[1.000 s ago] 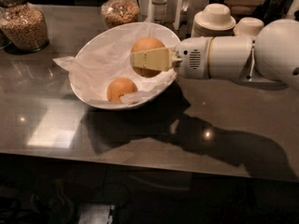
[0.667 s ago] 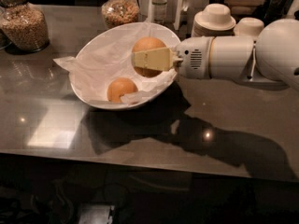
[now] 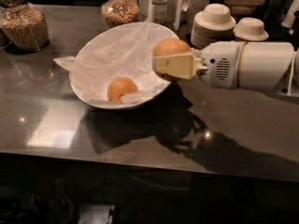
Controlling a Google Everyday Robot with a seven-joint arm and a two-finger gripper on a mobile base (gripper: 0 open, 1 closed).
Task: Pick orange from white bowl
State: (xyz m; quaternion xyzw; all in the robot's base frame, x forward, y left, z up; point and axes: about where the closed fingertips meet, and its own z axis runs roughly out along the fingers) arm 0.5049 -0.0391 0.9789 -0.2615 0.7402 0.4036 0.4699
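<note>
My gripper point(image 3: 163, 59) is shut on the orange point(image 3: 170, 47), a round yellow-orange fruit, and holds it above the right rim of the white bowl point(image 3: 88, 99). The near finger point(image 3: 175, 65) covers the orange's lower front. The bowl is lined with crinkled white paper point(image 3: 117, 55) and stands on the dark counter. A smaller, deeper-orange fruit point(image 3: 121, 87) lies at the bottom of the bowl, left of and below the gripper. My white arm point(image 3: 247, 64) reaches in from the right.
Two glass jars of grains point(image 3: 25, 24) point(image 3: 120, 8) and a bottle point(image 3: 160, 3) stand behind the bowl. Stacked plates topped with small cream bowls point(image 3: 215, 24) point(image 3: 251, 29) sit at the back right, close behind the arm. The counter's front edge point(image 3: 140, 162) runs across below.
The gripper has moved right and slightly up with the orange in it, from over the bowl's middle to over its right rim. The other fruit has not moved.
</note>
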